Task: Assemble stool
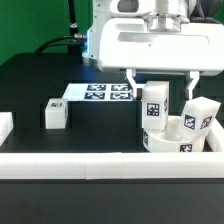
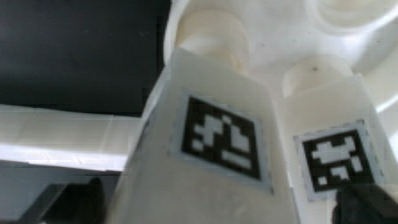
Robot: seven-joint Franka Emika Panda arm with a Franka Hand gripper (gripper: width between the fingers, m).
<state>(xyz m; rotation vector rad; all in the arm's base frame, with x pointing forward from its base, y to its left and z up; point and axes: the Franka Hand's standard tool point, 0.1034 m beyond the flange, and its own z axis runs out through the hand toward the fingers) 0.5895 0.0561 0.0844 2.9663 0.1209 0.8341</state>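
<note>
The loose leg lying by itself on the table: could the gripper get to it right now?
Probably yes. The loose leg lies alone on the table, nothing crowding it, and the gripper is open. It would first have to rise clear of the upright leg it straddles.

Smooth matt white plastic legs (image 1: 155,105), matt black table (image 1: 40,85)

Black table (image 1: 40,85), white border rail (image 1: 70,163), green backdrop (image 1: 30,25)

No words, numbers or brand names could be read. Only black-and-white square tags showed: on the marker board (image 1: 105,93) mid-frame, the upright leg (image 1: 155,108), the loose leg (image 1: 55,113) at the exterior view's left, and the seat (image 1: 165,145) rim.
</note>
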